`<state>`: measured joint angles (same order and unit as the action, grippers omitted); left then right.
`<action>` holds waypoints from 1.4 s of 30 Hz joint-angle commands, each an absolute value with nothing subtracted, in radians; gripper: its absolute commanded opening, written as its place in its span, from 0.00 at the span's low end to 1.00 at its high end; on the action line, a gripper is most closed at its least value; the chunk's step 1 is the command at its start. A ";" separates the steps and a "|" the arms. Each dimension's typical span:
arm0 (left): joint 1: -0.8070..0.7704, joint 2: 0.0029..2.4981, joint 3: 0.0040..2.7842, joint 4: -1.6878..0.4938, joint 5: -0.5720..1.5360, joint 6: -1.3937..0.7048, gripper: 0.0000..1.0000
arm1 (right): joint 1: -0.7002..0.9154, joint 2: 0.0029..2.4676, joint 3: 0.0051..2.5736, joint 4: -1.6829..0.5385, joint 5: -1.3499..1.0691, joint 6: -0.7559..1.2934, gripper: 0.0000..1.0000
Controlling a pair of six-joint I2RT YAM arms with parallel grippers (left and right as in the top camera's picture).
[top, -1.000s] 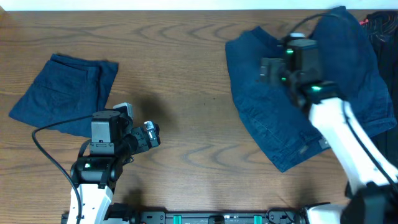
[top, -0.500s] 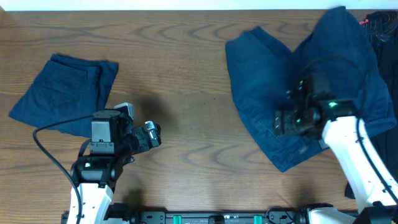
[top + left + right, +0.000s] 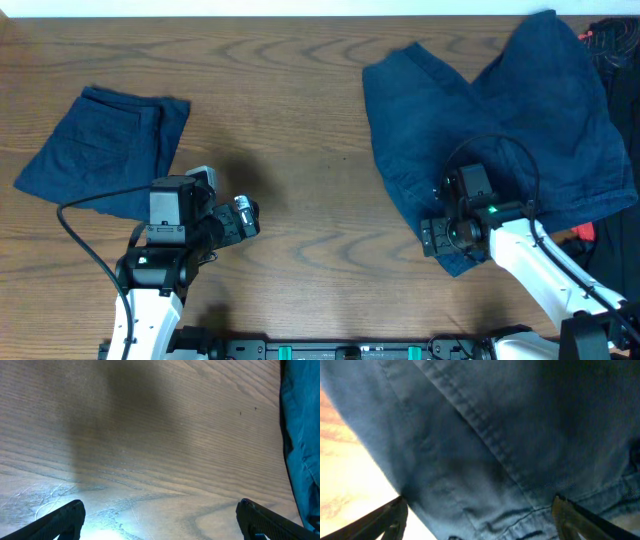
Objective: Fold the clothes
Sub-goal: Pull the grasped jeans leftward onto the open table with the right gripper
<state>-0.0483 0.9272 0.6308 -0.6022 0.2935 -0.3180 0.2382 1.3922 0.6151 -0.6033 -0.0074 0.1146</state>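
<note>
Wood table (image 3: 300,110), dark blue folded shorts (image 3: 100,150) on its left side, bigger dark blue spread shorts (image 3: 500,110) on its right side, left gripper (image 3: 159,520) wide apart over bare wood, holding nothing, right gripper (image 3: 479,520) wide apart just over the spread shorts' near edge.

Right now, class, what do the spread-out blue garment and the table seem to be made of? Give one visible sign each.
Spread-out garment: probably denim or similar heavy cotton, matte dark blue; rows of stitched seams and soft creases show. Table: wood or wood-look laminate, brown, with flowing grain and a faint sheen; which, I cannot tell.
</note>
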 commanded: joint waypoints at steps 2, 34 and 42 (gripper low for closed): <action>-0.045 0.931 0.646 -0.606 0.307 -0.324 0.98 | 0.250 1.393 0.588 -0.570 -0.019 0.107 0.78; -0.045 0.933 0.646 -0.624 0.306 -0.324 0.98 | 0.424 1.359 0.635 -0.558 0.109 0.270 0.01; -0.045 0.933 0.646 -0.625 0.306 -0.324 0.98 | 0.406 1.267 0.725 -0.595 0.135 0.212 0.01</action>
<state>-0.0483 0.9298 0.6308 -0.6243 0.2935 -0.3180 0.4179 1.2816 0.7067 -0.5758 0.0937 0.2260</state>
